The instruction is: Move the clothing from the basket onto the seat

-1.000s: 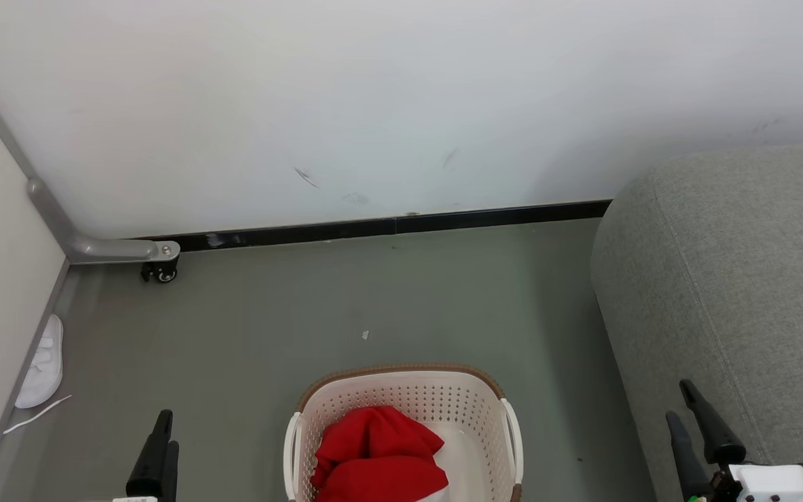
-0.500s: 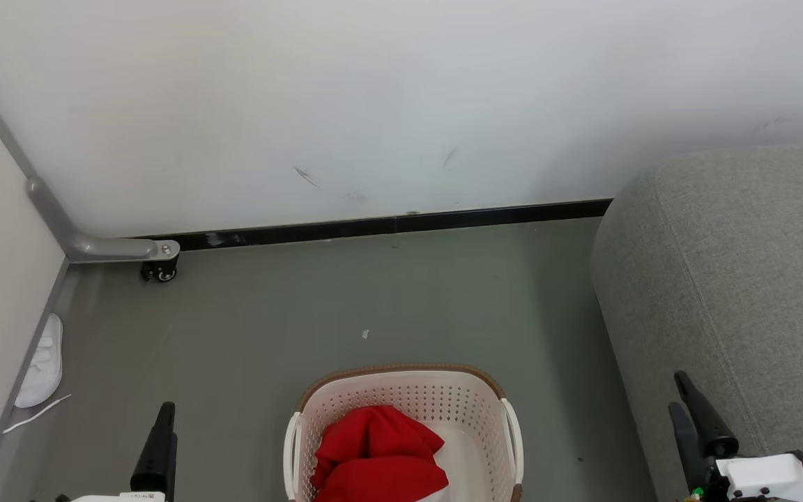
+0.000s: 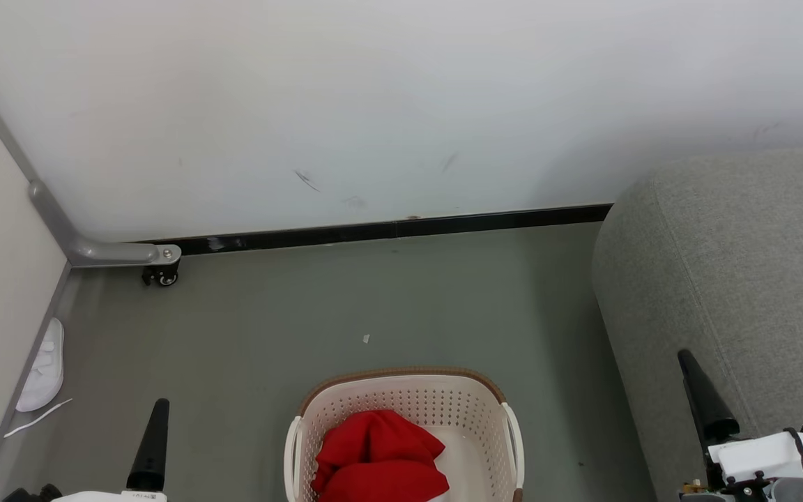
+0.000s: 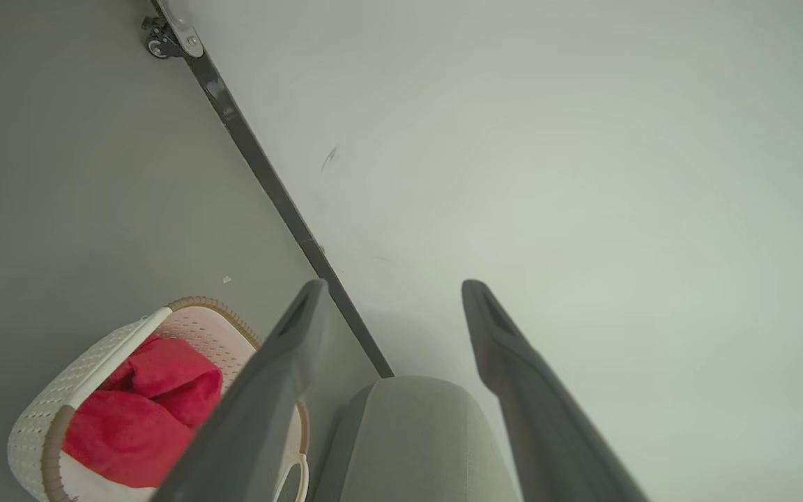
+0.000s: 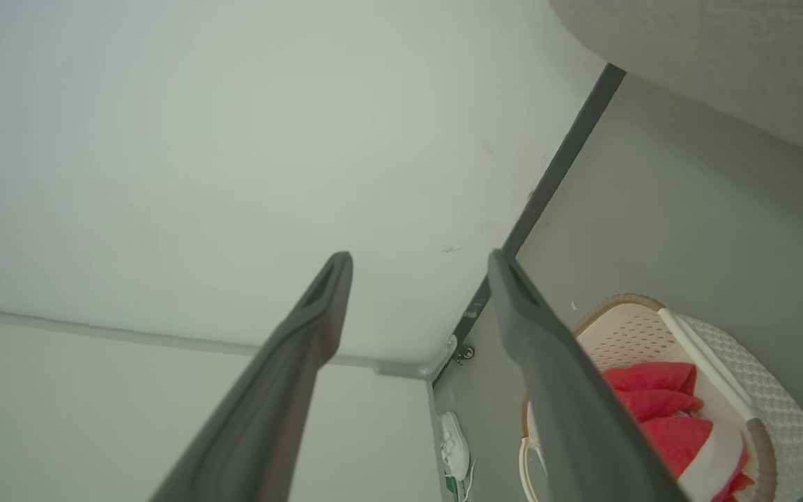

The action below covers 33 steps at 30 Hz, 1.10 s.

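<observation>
Left gripper and right gripper both empty, jaws spread wide, red clothing heaped in the laundry basket on the floor between them, grey sofa close by the right jaws.

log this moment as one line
clothing: in basket | seat: right of basket | left gripper: open, empty | right gripper: open, empty

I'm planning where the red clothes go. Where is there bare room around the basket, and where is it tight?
Bare floor lies between the basket and the black baseboard; the visible seat top is bare too. Tight: the strip between basket and seat, and the left corner with the slipper and caster.
</observation>
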Tool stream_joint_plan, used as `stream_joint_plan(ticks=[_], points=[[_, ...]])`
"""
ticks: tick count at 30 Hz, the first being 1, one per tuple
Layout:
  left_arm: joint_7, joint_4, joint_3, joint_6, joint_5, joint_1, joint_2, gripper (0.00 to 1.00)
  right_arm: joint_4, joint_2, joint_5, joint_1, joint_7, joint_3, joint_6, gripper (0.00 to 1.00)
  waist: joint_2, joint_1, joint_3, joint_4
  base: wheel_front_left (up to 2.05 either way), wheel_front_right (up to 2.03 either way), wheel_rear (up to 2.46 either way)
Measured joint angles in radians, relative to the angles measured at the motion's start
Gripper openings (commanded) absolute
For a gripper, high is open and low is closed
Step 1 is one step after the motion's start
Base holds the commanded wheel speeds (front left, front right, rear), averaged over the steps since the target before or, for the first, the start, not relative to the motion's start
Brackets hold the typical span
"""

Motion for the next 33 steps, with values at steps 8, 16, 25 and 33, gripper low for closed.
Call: stream_joint_plan(ticks=[8,16,25,33], points=[[-0.035,0.0,-0.031,0.0,0.083,0.0,0.025,1.0,-0.027,-0.008,-0.136,0.0,-0.03,0.026,0.0,1.0,0.0,-0.0004,-0.006,0.001,0.0,0.0,0.0],[-0.064,0.001,-0.064,0.0,0.212,-0.001,0.067,1.0,-0.042,-0.041,-0.311,0.0,-0.056,0.057,0.0,1.0,0.0,-0.0071,-0.003,0.002,0.0,0.0,0.0],[-0.093,0.005,-0.098,0.0,0.392,-0.004,0.114,1.0,-0.058,-0.068,-0.495,-0.012,-0.084,0.09,0.0,1.0,0.0,-0.0132,0.004,0.003,0.0,0.0,0.0],[-0.121,-0.016,-0.119,0.009,0.582,-0.011,0.136,1.0,-0.065,-0.082,-0.657,-0.023,-0.109,0.109,0.0,1.0,0.0,-0.0155,0.01,0.007,0.0,0.0,0.0]])
